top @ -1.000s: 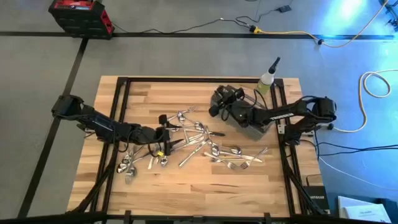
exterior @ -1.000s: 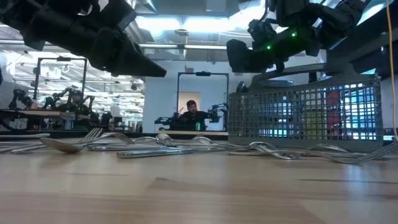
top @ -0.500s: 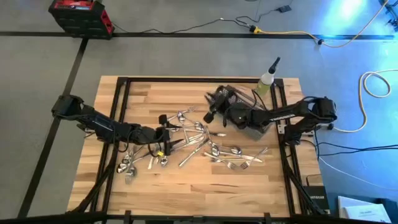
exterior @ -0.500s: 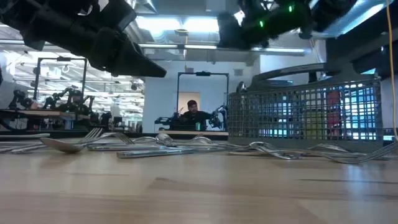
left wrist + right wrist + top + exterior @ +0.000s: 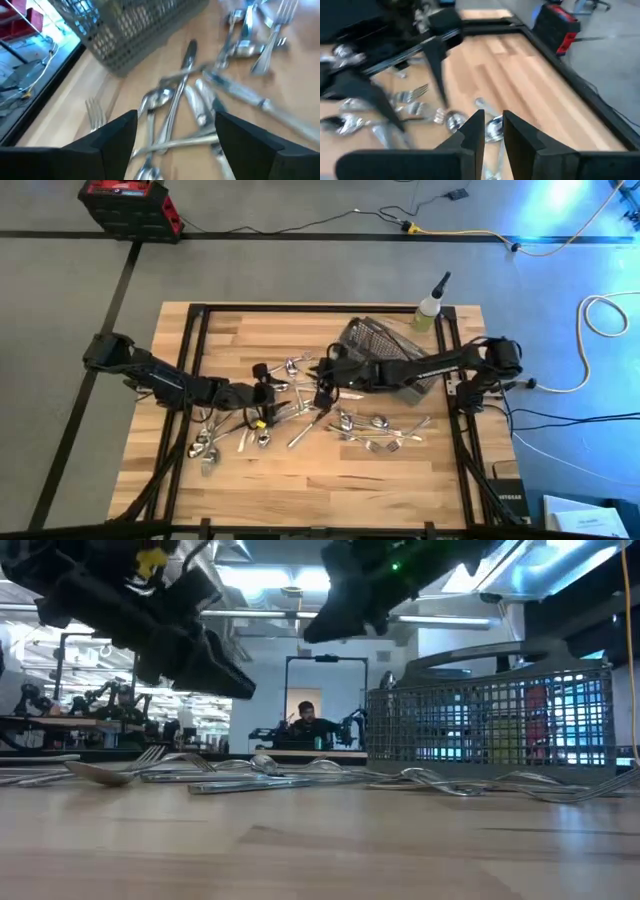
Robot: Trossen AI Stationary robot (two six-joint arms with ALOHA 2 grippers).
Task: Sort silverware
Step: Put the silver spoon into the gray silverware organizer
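The silverware (image 5: 300,405) lies scattered in a loose heap of forks and spoons on the wooden table, with more pieces at the near left (image 5: 205,445) and near right (image 5: 375,430). My left gripper (image 5: 272,402) hovers open over the heap's left part; spoons and forks (image 5: 175,107) show between its fingers, untouched. My right gripper (image 5: 320,390) reaches from the right past the mesh basket (image 5: 385,352) and hangs above the heap's middle. Its fingers stand a narrow gap apart with nothing between them (image 5: 493,132). The two grippers face each other closely.
The gray mesh basket (image 5: 490,725) stands at the table's far right, under my right arm. A squeeze bottle (image 5: 430,305) stands at the far right corner. A red toolbox (image 5: 130,205) sits on the floor beyond the far left corner. Bare wood lies along the near edge (image 5: 320,480).
My right gripper has swung from above the basket toward the table's left and near side, and now hangs over the middle of the silverware heap, close to my left gripper. My left gripper has dipped a little lower over the heap. The silverware has stayed in place.
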